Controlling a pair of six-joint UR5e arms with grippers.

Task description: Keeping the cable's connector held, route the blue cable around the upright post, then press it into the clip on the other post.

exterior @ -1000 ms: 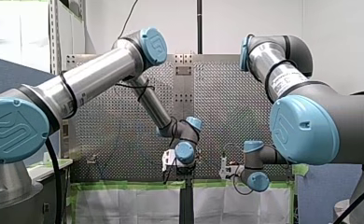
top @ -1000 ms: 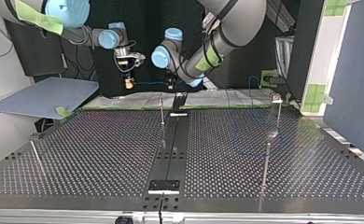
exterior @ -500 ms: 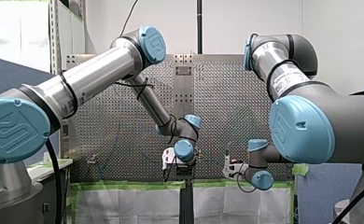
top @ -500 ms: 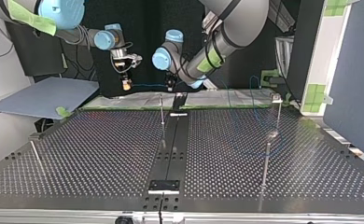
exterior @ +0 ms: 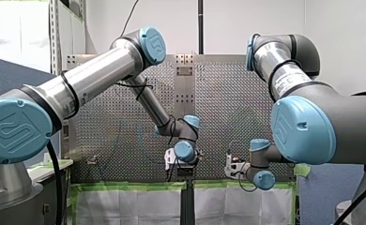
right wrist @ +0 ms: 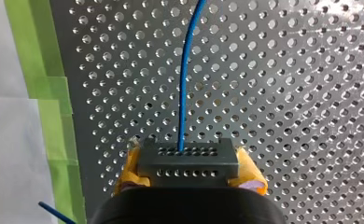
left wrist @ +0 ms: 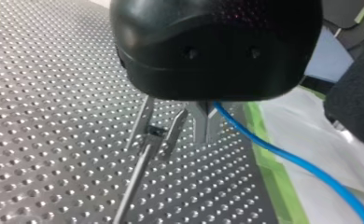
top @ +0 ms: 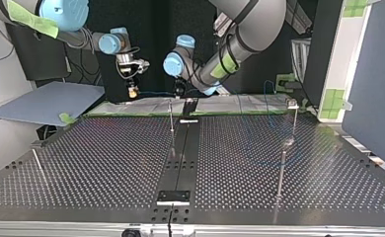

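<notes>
- Tension is the main worry. The cable runs almost straight from the connector in the right jaws across to the left jaws. It hangs above the far edge of the counter in the top view. I'd guess a hard pull while going round the post could drag the connector askew or out.
- Right jaws are clamped on the connector, with a yellow pad on each side. The grip looks square, but the block's faces seem smooth enough to twist under a sideways tug.
- Left jaws look closed on the cable, just beside the post's forked top. A small error there could knock the metal fingers into the rod, or let the cable ride over the top rather than round it.
- The post is a slender rod, so I'd expect it to flex or spring if the cable loads it sideways.
- Past the left jaws the cable trails loose over a pale sheet, where it might snag at the tape.
- The cable is thin, round, glossy blue and limp.
- The connector is a grey rectangular block with two rows of small holes.
- The counter is a shiny metal plate with an even grid of holes. The tape is matt green, and the left housing is black, rounded and glossy.
</notes>
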